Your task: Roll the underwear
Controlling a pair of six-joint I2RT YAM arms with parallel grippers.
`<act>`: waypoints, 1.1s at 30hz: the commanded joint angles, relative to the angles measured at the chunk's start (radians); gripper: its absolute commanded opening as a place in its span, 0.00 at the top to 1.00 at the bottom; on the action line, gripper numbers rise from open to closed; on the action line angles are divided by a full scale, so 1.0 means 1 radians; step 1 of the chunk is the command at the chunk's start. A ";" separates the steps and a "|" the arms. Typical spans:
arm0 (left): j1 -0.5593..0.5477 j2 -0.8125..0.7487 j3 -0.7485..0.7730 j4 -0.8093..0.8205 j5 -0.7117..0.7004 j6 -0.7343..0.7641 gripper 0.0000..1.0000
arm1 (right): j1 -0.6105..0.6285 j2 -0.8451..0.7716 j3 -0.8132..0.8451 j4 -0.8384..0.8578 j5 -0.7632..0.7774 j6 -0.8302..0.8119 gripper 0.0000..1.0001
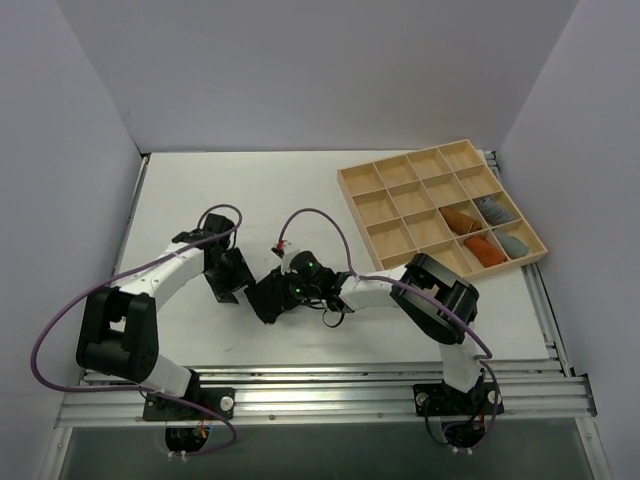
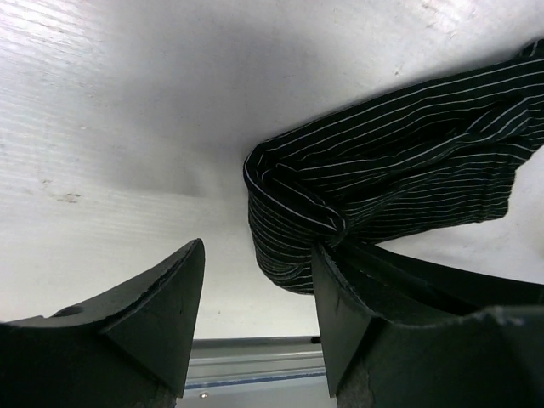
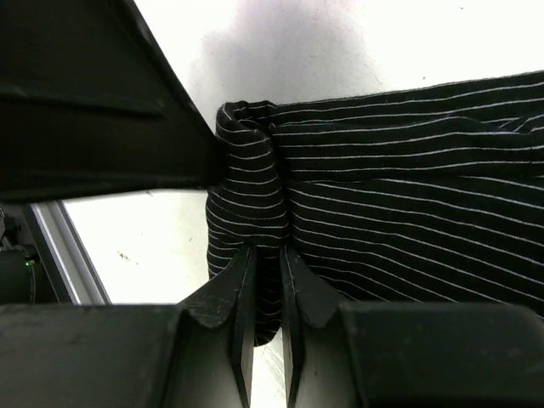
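The underwear (image 3: 408, 195) is black with thin pale stripes and lies bunched on the white table. It shows in the left wrist view (image 2: 391, 161) and as a dark lump between the two grippers in the top view (image 1: 268, 300). My right gripper (image 3: 269, 251) is shut on a fold at the garment's rolled end; it also shows in the top view (image 1: 288, 290). My left gripper (image 2: 257, 255) is open with the garment's rolled end partly between its fingers. Its right finger (image 2: 340, 297) touches the same end of the garment. It sits left of the garment in the top view (image 1: 232, 283).
A wooden tray (image 1: 356, 205) of square compartments stands at the back right. It holds orange rolls (image 1: 487, 250) and grey rolls (image 1: 493, 210) in its right-hand cells. A metal rail (image 1: 320, 385) runs along the table's near edge. White walls close in the left, back and right.
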 commanded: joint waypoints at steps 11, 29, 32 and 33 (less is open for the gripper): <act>-0.037 0.086 -0.087 0.276 0.057 -0.018 0.38 | -0.009 0.080 0.015 -0.200 0.024 -0.028 1.00; -0.046 0.205 0.037 0.012 -0.035 0.006 0.98 | 0.164 -0.049 0.310 -0.580 0.437 -0.179 0.53; -0.048 0.245 0.064 -0.039 -0.040 0.000 0.98 | 0.183 -0.045 0.316 -0.571 0.446 -0.185 0.50; -0.050 0.256 0.072 -0.043 -0.040 -0.002 0.98 | 0.186 -0.045 0.316 -0.563 0.446 -0.191 0.48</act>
